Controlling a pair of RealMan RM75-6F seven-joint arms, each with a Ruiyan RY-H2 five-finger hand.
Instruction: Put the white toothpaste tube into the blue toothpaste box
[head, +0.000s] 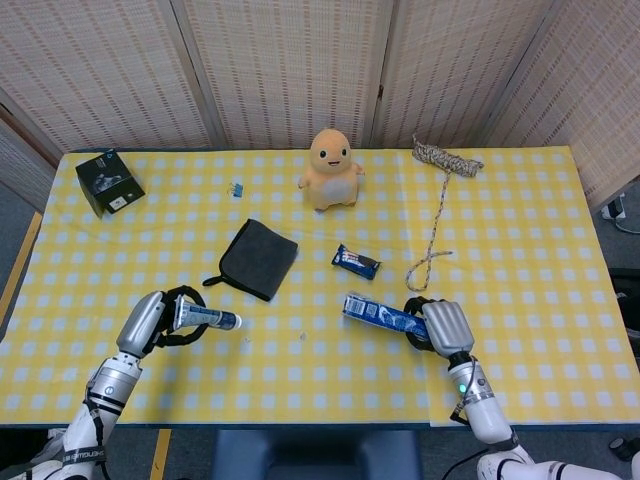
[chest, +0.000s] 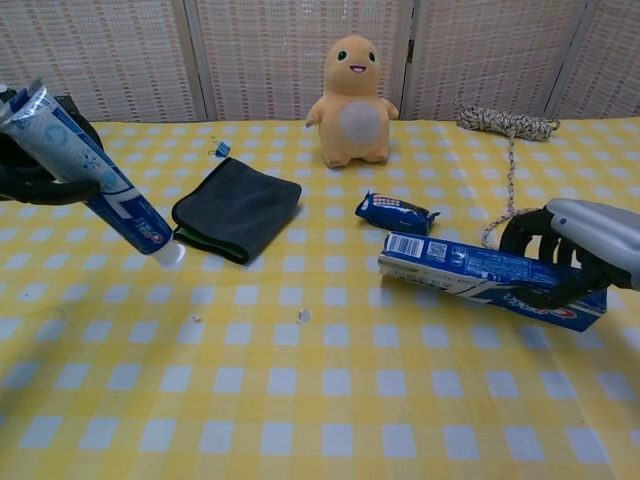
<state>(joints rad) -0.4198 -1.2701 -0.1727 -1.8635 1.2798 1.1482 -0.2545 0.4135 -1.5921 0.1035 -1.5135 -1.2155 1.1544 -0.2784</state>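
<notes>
My left hand grips the white toothpaste tube by its flat end. The tube hangs above the table at the front left, its cap pointing right and down. My right hand holds the blue toothpaste box by its right end. The box is held close to the cloth, its left end raised a little and pointing toward the tube. A wide gap separates tube and box.
A dark grey cloth lies between the hands, further back. Behind the box lie a small blue snack packet and a rope. An orange plush toy stands at the back, a black box at the back left, a small clip nearby.
</notes>
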